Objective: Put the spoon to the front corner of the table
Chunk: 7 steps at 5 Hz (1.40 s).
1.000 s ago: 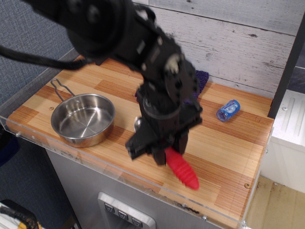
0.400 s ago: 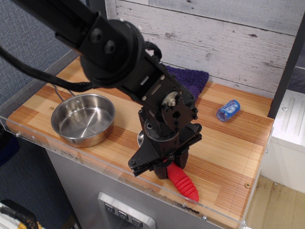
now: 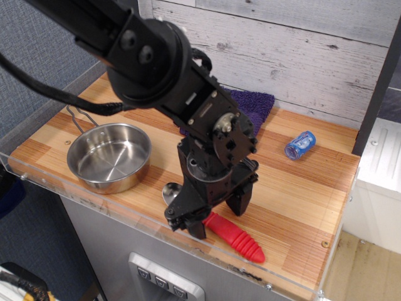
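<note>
The spoon lies flat on the table (image 3: 294, 188) near its front edge. Its red ribbed handle (image 3: 237, 238) points to the front right and its silver bowl (image 3: 170, 191) shows to the left of the gripper. My gripper (image 3: 217, 215) is low over the spoon's neck. One finger (image 3: 192, 224) is on the front side and the other finger (image 3: 242, 200) on the far side. The jaws stand apart with a gap on each side of the handle, so the gripper looks open. The neck of the spoon is hidden under the gripper.
A steel pan (image 3: 109, 155) with a wire handle sits at the front left. A blue can (image 3: 300, 144) lies on its side at the back right. A purple cloth (image 3: 254, 103) lies at the back, partly behind the arm. A clear acrylic rim (image 3: 125, 216) runs along the front edge.
The gripper and spoon moved toward the front edge and the spoon's bowl swung left. The fingers now stand wider apart than before, and the spoon rests on the table.
</note>
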Available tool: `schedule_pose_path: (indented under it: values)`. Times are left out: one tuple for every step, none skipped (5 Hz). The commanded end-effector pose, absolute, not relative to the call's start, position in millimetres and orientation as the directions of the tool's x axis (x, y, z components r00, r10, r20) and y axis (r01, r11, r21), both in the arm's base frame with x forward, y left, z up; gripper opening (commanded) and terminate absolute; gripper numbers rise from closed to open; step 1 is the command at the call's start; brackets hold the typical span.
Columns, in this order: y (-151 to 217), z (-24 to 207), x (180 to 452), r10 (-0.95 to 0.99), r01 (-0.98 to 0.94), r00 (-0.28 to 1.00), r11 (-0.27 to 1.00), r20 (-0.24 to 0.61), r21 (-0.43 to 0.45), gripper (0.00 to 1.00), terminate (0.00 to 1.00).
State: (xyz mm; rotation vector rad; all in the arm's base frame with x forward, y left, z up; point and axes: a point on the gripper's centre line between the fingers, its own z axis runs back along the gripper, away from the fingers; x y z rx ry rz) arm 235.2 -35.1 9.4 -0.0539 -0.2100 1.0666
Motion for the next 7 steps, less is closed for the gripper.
schedule_pose_path:
  values:
    - [-29,34,236,0.892,-0.873,0.430,0.451,0.143,-0.185,1.00,0.00]
    - [-30,51,242,0.891,-0.867,0.436,0.453,0.124,-0.206,1.00,0.00]
    - [-30,94,252,0.887,-0.849,0.438,0.462,0.148,-0.256,1.00,0.00]
    - [-23,128,251,0.884,-0.831,0.438,0.467,0.164,-0.302,1.00,0.00]
    - [-23,128,251,0.884,-0.831,0.438,0.467,0.164,-0.302,1.00,0.00]
    - [-23,128,251,0.884,-0.831,0.438,0.467,0.164,-0.302,1.00,0.00]
    - [-23,128,251,0.884,-0.831,0.438,0.467,0.164,-0.302,1.00,1.00]
